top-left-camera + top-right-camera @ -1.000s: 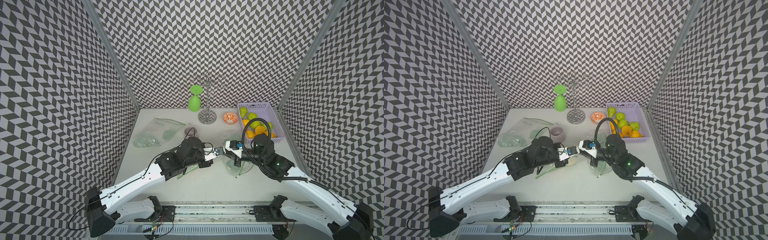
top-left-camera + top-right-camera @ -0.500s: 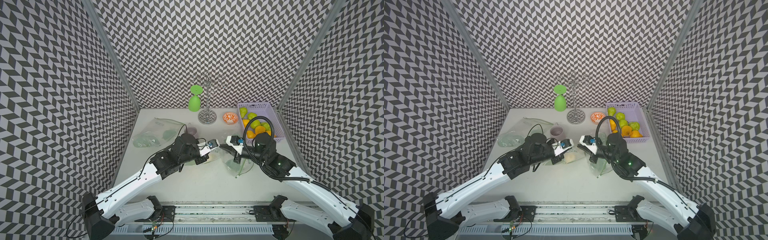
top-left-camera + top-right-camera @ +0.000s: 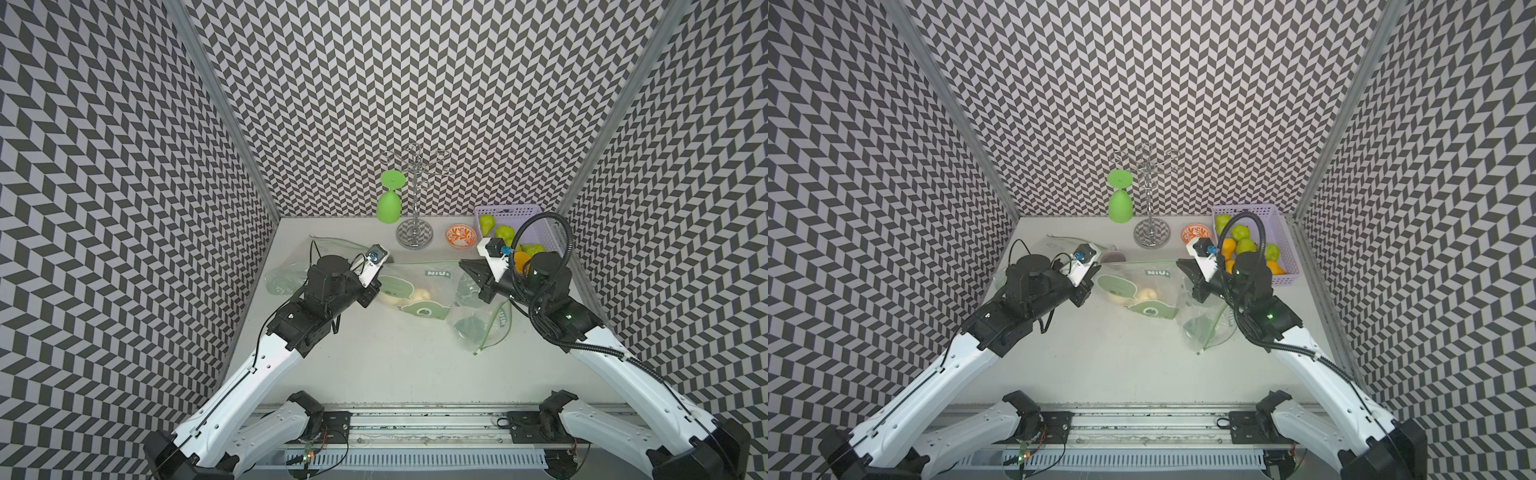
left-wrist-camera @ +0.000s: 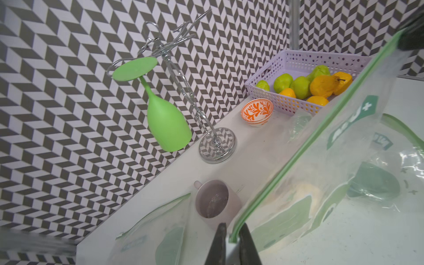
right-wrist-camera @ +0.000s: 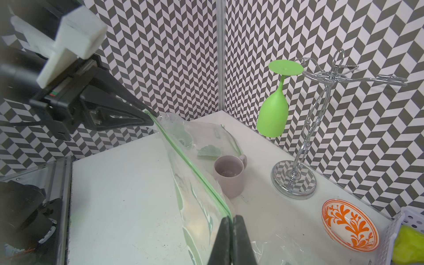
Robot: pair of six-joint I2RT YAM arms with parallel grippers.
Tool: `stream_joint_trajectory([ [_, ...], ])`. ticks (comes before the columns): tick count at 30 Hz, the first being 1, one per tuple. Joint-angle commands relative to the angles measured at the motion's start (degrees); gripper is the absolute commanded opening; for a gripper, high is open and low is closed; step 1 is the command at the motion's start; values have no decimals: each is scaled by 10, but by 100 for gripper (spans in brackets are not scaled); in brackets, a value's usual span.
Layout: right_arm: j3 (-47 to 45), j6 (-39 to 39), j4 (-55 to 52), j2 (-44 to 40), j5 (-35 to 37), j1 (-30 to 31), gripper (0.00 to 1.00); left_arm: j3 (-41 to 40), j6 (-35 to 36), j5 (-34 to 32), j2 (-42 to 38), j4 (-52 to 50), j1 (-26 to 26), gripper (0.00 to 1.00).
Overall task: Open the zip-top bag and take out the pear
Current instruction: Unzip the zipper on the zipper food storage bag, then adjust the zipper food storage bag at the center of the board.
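Observation:
The clear zip-top bag (image 3: 419,286) with green print hangs stretched between my two grippers over the middle of the table. The pale pear (image 3: 422,294) lies inside it, also blurred through the plastic in the left wrist view (image 4: 305,192). My left gripper (image 3: 387,262) is shut on the left end of the green zip (image 4: 298,158); the wrist view shows the green strip between its jaws (image 4: 231,236). My right gripper (image 3: 462,262) is shut on the zip's right end, its jaws pinching the green strip (image 5: 231,220).
A second bag (image 3: 286,278) lies at the left and a third (image 3: 478,324) lies under the right arm. A mauve mug (image 3: 1113,257) stands just behind the zip. At the back are a wire rack (image 3: 414,232) with a green glass (image 3: 389,203), an orange bowl (image 3: 460,236) and a purple fruit basket (image 3: 548,232).
My left gripper has drawn leftward along the zip away from the right gripper, which moved toward the back of the table. The gap between them has widened and the bag now spans it.

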Motion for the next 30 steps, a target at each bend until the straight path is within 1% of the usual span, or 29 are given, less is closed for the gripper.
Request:
stream_joint_trajectory([
  [1, 19, 18, 29, -7, 48, -21, 0, 9, -24, -107, 5, -33, 30, 3],
  [2, 18, 20, 30, -8, 38, -21, 0, 15, -26, -109, 10, -33, 31, 3],
  [5, 19, 33, 23, -7, 19, -21, 0, 31, -28, -144, 25, -26, 37, 2],
  [6, 22, 42, 14, -6, 13, -21, 0, 40, -26, -146, 31, -26, 41, 2],
  [8, 25, 62, 1, -6, -30, -21, 0, 60, -16, -139, 41, -21, 41, 2],
  [10, 16, 89, 8, -10, -110, -18, 0, 91, -3, -122, 57, -15, 41, 3],
  [11, 13, 106, 12, -14, -131, -14, 0, 105, 6, -109, 67, -14, 41, 3],
  [14, 8, 181, 11, -25, -133, 20, 0, 158, 32, -79, 105, -17, 40, 3],
  [16, 5, 239, 5, -26, -124, 62, 0, 195, 54, -42, 127, -22, 35, 3],
  [18, -2, 316, 6, -23, -101, 122, 0, 230, 88, 0, 149, -31, 13, 4],
  [20, -21, 406, 20, -23, -59, 179, 0, 262, 123, 9, 177, -45, -19, 5],
  [22, -43, 493, 16, -25, -8, 229, 0, 302, 148, 30, 214, -80, -41, 5],
  [24, -103, 603, 26, -49, 88, 280, 0, 340, 157, 69, 253, -117, -49, 5],
  [26, -188, 698, 76, -95, 153, 315, 0, 350, 160, 100, 282, -130, -59, 5],
  [27, -222, 739, 84, -115, 178, 323, 1, 350, 162, 105, 300, -137, -71, 5],
  [29, -252, 778, 56, -151, 232, 339, 1, 347, 161, 91, 329, -149, -96, 4],
  [30, -254, 785, 22, -165, 256, 342, 8, 340, 155, 85, 343, -149, -109, 4],
])
